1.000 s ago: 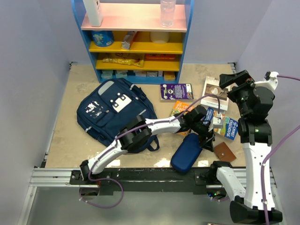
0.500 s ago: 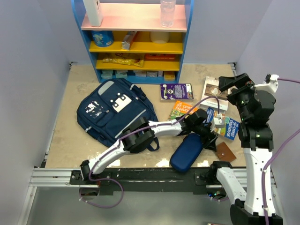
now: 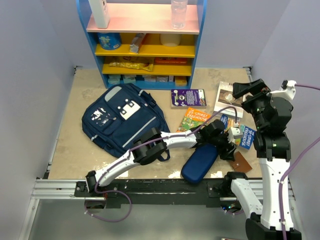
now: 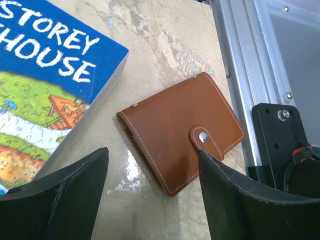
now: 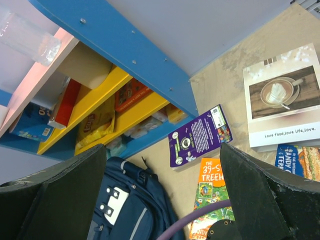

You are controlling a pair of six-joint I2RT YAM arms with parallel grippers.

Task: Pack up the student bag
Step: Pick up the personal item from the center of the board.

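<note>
The navy student bag [image 3: 122,119] lies flat on the table at left-centre, front pocket up; its top also shows in the right wrist view [image 5: 127,210]. My left gripper [image 3: 231,150] is open and empty, low over a brown leather snap wallet [image 4: 182,131] that lies between and just beyond its fingertips; the wallet also shows in the top view [image 3: 240,162]. My right gripper [image 3: 246,89] is open and empty, held high at the right, facing the shelf.
A dark blue oblong zip case [image 3: 199,163] lies near the front rail. Several books lie right of the bag: a purple one [image 3: 188,97], an orange one [image 3: 193,118], a blue one [image 4: 45,85], a coffee-photo one [image 5: 282,97]. A blue-and-yellow shelf [image 3: 145,42] stands at the back.
My left arm has reached further right, from over the zip case toward the brown wallet. My right gripper has shifted slightly.
</note>
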